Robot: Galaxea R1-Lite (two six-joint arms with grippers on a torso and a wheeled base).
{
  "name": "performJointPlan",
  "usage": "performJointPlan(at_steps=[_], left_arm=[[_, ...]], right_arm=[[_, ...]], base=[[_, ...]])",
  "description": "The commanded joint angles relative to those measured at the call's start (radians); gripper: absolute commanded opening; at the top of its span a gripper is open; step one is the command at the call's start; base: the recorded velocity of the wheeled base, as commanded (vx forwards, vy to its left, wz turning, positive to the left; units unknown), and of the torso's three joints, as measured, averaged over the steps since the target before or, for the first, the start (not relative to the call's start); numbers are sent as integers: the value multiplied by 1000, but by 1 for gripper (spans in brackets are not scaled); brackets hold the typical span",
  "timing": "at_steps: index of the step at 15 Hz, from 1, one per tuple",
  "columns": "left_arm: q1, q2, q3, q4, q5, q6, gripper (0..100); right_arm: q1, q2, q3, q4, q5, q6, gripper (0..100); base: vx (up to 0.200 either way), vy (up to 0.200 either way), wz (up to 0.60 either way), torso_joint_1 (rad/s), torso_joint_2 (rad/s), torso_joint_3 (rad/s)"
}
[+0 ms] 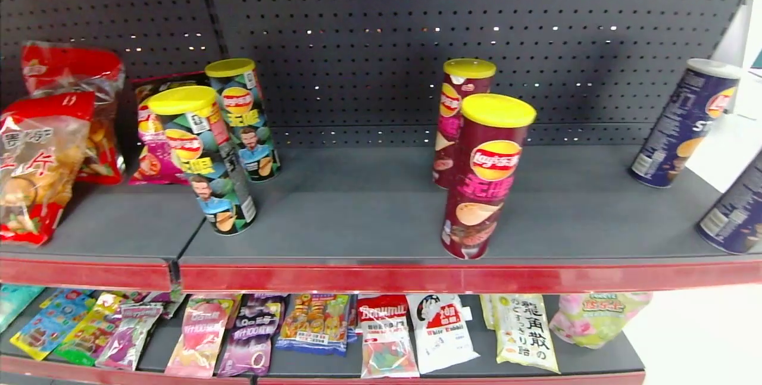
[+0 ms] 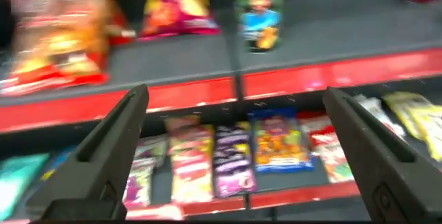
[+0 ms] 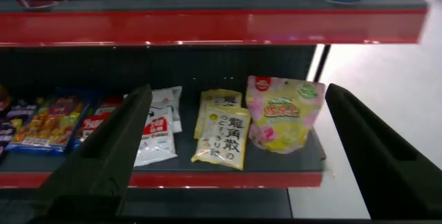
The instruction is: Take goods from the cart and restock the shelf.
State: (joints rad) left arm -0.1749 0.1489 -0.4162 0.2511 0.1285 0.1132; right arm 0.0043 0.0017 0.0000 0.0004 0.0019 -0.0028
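Black left gripper (image 2: 235, 94) and right gripper (image 3: 238, 91) both spread wide, nothing held, facing the shelf front. Lower shelf (image 1: 601, 361): row of flat candy bags (image 1: 315, 322). Upper shelf (image 1: 369, 206): two maroon chip cans (image 1: 485, 177) upright right of centre, one behind the other; two green-patterned cans (image 1: 205, 165) left of them; red chip bags (image 1: 41, 159) far left; blue cans (image 1: 684, 123) far right. Pegboard (image 1: 381, 28) behind.
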Motion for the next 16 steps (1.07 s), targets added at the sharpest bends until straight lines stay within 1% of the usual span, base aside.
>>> performJointPlan(at_steps=[1,2,4,5,6,7,8,9,10,11,12,13,14,15,16], left_arm=[[0,-9,5,1,2,-1,100],[-2,-37,22,7,2,-3,100],[-2,-51,77,-1,-3,-30,100],[-2,-51,126,-13,-40,-55,100],[-2,-52,175,-35,-47,-72,100],[-2,-52,243,-90,-50,-75,100],[-2,-52,324,-173,-52,-69,100],[-2,-52,405,-277,-55,-61,100],[-2,-52,416,-311,-69,-75,100],[-2,-52,416,-294,-72,-79,100],[-2,-52,415,-291,-72,-84,100],[-2,-52,415,-291,-72,-87,100],[-2,-52,415,-291,-66,-99,100],[-2,-51,413,-288,-59,-109,100],[-2,-51,413,-289,-58,-116,100]], right_arm=[[0,0,0,0,1,0,100],[0,0,0,0,1,0,100],[0,0,0,0,4,0,100],[0,-2,0,-2,9,10,100],[0,-2,0,-8,27,15,100],[14,41,-87,-19,84,29,100],[29,216,-250,-22,96,70,100],[36,351,-390,-13,95,122,100],[39,443,-445,-10,98,115,100],[39,480,-446,-10,101,81,100],[40,609,-454,-23,96,-22,100],[37,670,-462,-28,96,-26,100],[42,741,-465,-40,96,-36,100],[72,828,-468,-43,92,-71,100],[86,894,-471,-45,78,-72,100]], base=[[0,0,0,0,0,0],[0,0,0,0,0,0],[0,0,0,0,0,0],[0,0,0,0,0,0],[0,0,0,0,0,0],[0,0,0,0,0,0],[0,0,0,0,0,0],[0,0,0,0,0,0],[0,0,0,0,0,0],[0,0,0,0,0,0],[0,0,0,0,0,0],[0,0,0,0,0,0],[0,0,0,0,0,0],[0,0,0,0,0,0],[0,0,0,0,0,0]])
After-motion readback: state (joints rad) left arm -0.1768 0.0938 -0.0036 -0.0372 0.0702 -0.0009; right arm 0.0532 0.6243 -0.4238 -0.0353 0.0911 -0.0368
